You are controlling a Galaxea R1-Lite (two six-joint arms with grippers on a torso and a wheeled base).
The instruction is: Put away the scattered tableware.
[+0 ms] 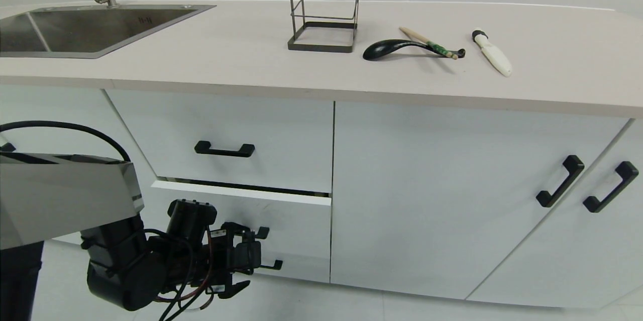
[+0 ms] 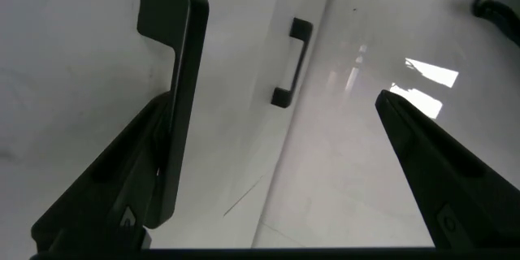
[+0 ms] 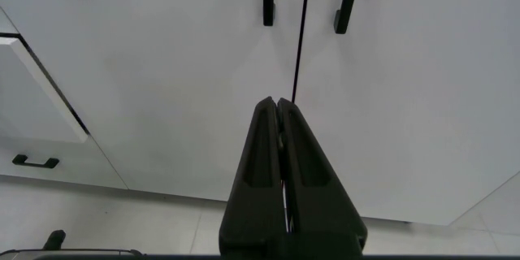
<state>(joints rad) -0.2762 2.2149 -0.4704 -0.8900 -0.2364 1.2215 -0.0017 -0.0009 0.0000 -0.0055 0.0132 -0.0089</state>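
On the counter lie a black ladle, wooden chopsticks across its handle, and a white utensil with a black tip. Low down on the left, my left gripper is open at the black handle of the lower drawer, which stands slightly pulled out. In the left wrist view this handle lies against one finger of the open left gripper. My right gripper is shut on nothing and points at the white cabinet doors.
A black wire rack stands at the back of the counter, with a steel sink and tap at far left. The upper drawer is closed. Two cabinet doors with black handles are at the right.
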